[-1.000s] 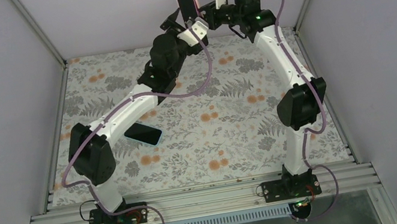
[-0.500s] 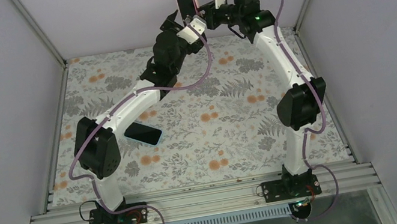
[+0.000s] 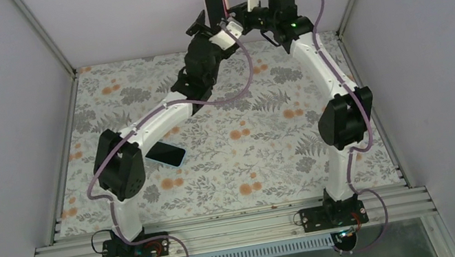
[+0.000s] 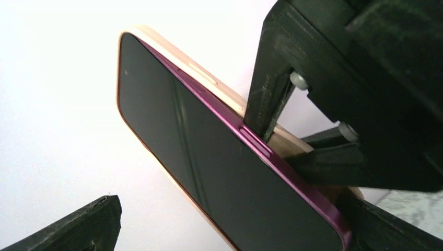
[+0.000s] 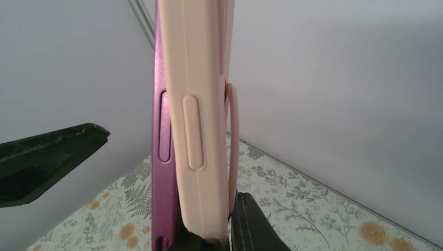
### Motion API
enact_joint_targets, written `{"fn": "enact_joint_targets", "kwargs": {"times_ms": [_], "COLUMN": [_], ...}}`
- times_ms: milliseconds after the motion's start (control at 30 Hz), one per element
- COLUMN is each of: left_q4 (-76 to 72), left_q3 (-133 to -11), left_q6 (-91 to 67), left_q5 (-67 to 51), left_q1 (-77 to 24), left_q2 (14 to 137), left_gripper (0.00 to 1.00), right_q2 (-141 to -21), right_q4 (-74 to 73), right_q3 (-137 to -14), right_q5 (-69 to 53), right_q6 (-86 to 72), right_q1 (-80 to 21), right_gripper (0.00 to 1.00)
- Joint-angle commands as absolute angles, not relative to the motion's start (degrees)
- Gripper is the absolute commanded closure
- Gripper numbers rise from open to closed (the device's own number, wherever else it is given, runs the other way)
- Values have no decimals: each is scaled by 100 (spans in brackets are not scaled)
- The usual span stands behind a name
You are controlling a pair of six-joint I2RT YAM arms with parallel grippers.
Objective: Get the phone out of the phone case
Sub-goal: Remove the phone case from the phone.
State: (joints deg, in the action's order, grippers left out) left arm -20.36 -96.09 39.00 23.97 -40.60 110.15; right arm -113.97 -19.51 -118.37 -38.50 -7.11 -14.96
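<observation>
Aloft, right fingers (image 5: 256, 225) pinch phone case (image 5: 201, 104) upright; left fingers (image 4: 78, 225) spread, flanking phone (image 4: 209, 157).

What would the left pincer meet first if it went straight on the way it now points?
Most likely the phone, held upright by the right pincer: its dark screen lies straight ahead between the open fingers, though depth is unclear.

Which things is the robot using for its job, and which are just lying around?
For the job: phone, partly out of the pink phone case; right gripper, shut on them; left gripper, open beside them.
Just lying around: dark flat phone on the flowery cloth.
</observation>
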Motion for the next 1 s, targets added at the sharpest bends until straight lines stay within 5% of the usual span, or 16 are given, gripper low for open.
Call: {"fn": "enact_joint_targets", "kwargs": {"times_ms": [0, 267, 667, 967], "left_q4": [-4323, -5953, -6551, -6156], "left_q3": [-9794, -9648, -9481, -9621], "left_q6": [5033, 6127, 6329, 6112], "left_q5": [3604, 3613, 3400, 3255], "left_q1": [-3840, -3585, -3454, -3491], "left_q2": [11080, 11249, 11369, 11310], "left_gripper": [0, 6, 45, 83], "right_q2": [-10981, -10894, -11263, -11259], "right_q4": [-2001, -1936, -2835, -4003], "right_q3": [-11474, -11174, -11372, -11347], "right_q5": [-4571, -5032, -7135, -6548], "right_q6": [-917, -1035, -324, 702], "right_q1": [-1577, -1640, -1697, -1688], "right_gripper": [97, 97, 97, 97]}}
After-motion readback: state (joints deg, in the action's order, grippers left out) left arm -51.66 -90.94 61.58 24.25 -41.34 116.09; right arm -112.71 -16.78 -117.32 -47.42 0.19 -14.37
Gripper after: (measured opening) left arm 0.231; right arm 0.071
